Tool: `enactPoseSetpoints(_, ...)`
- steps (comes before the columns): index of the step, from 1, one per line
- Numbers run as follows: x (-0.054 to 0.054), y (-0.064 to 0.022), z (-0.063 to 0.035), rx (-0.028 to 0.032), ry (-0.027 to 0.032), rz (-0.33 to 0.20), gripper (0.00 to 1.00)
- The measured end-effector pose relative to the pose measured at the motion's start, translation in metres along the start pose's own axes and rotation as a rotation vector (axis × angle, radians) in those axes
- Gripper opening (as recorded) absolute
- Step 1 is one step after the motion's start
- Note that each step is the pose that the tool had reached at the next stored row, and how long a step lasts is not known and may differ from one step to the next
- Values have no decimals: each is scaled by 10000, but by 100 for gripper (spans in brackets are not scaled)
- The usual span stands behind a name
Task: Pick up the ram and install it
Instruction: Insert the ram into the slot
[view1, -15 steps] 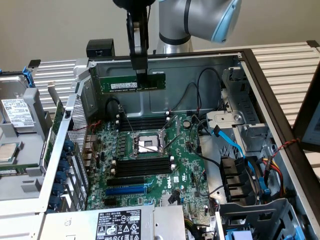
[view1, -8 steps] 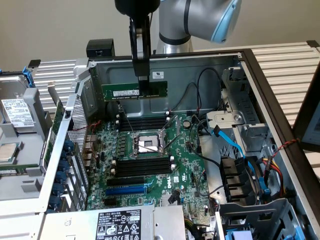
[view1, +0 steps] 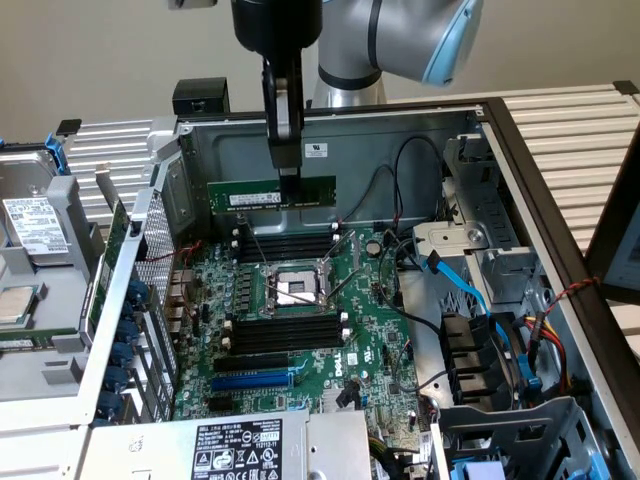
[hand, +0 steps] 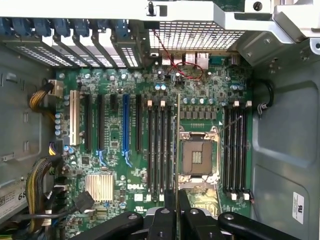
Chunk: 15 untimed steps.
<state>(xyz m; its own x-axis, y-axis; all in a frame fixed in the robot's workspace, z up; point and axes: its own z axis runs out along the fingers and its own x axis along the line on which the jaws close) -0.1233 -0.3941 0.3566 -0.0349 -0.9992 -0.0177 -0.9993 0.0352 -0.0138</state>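
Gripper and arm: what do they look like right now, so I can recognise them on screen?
The arm is silver-grey rounded tubing with a light-blue cap on one joint. The gripper is black: a bulky round body narrowing to slim flat fingers. In the wrist view, black linkage bars with round pivot pins flank those fingers.

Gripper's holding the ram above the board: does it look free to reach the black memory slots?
Probably yes. The gripper holds the ram over the motherboard; the memory slots look empty, and the loose cables lie off to the exterior view's right.
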Motion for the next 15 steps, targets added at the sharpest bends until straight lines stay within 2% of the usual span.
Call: enactPoseSetpoints(15, 8, 4, 291, 1, -26, 40, 14)
